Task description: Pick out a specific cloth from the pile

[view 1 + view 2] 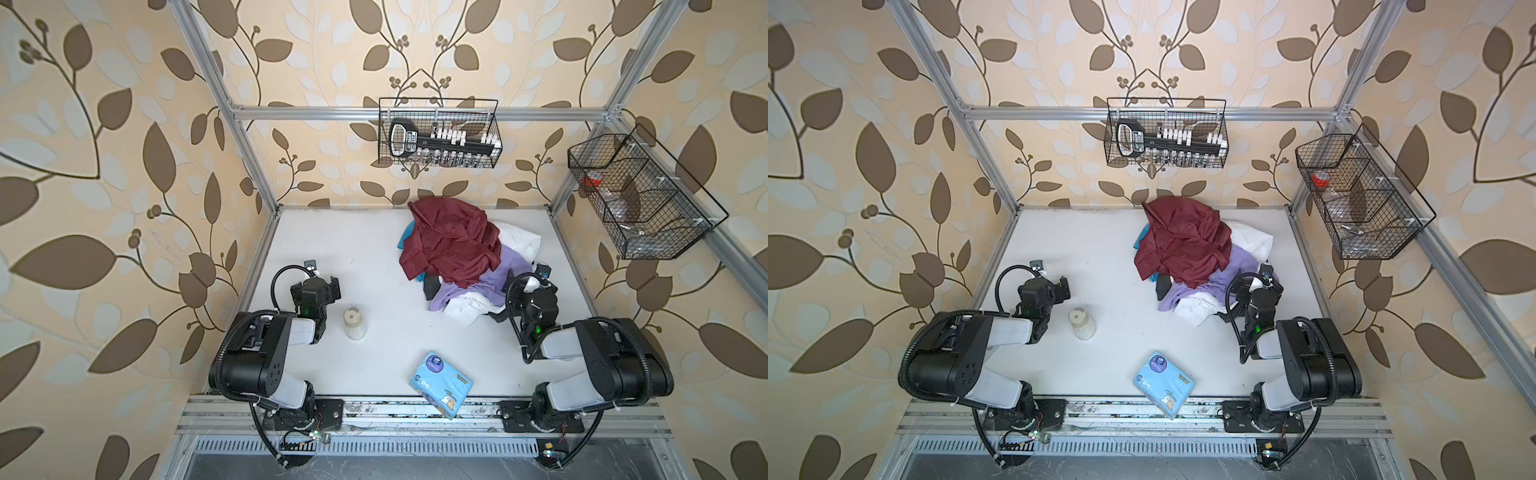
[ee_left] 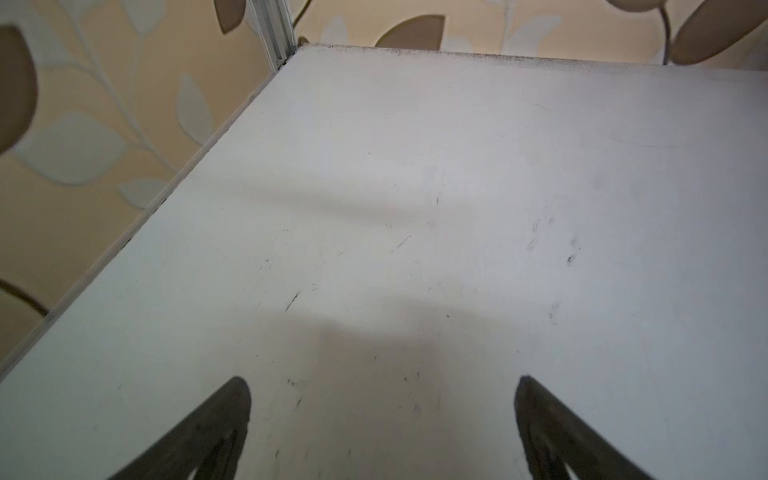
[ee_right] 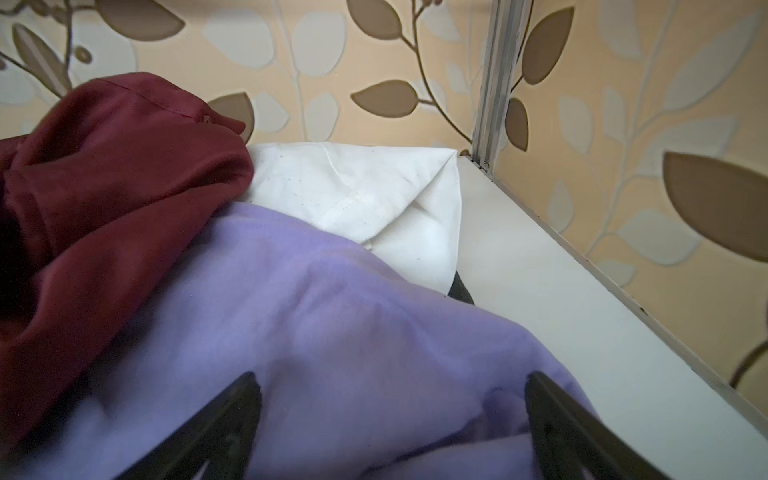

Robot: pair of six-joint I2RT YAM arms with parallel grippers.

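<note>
1. Overhead, in both top views, we see a white table (image 1: pixel 332 249). The pile (image 1: pixel 457 249) of garments sits toward its far right. A dark red garment (image 1: pixel 451 241) lies on top, and a white shirt (image 1: pixel 521 241) shows at the pile's far right side.
2. The cloth (image 1: pixel 513 259), pale lavender, lies in the pile, partly under the red garment. The part we can see forms a band. Its long axis runs diagonally from the far right, beside the white shirt, to the pile's near left edge.
3. The right gripper (image 1: pixel 538 286) hangs over the near right side of the pile, above the lavender fabric. Its fingers are hidden beneath the wrist here. The left gripper (image 1: pixel 334 286) is well apart on the left, above bare table and near a pale jar (image 1: pixel 354 324). A blue packet (image 1: pixel 441 384) lies at the table's front edge.
4. In the left wrist view, the left gripper (image 2: pixel 382 379) has its jaws spread wide over scuffed, bare table, with nothing between them.
5. In the right wrist view, the right gripper (image 3: pixel 390 376) is spread as wide as it goes. Its fingers stand on either side of a soft swell of the cloth (image 3: pixel 332 311). Nothing is pinched, and we cannot tell whether the tips touch the fabric. The lavender stretches away from the gripper toward the white shirt (image 3: pixel 374 195), and the red garment (image 3: pixel 104 187) overlaps one side of it.
</note>
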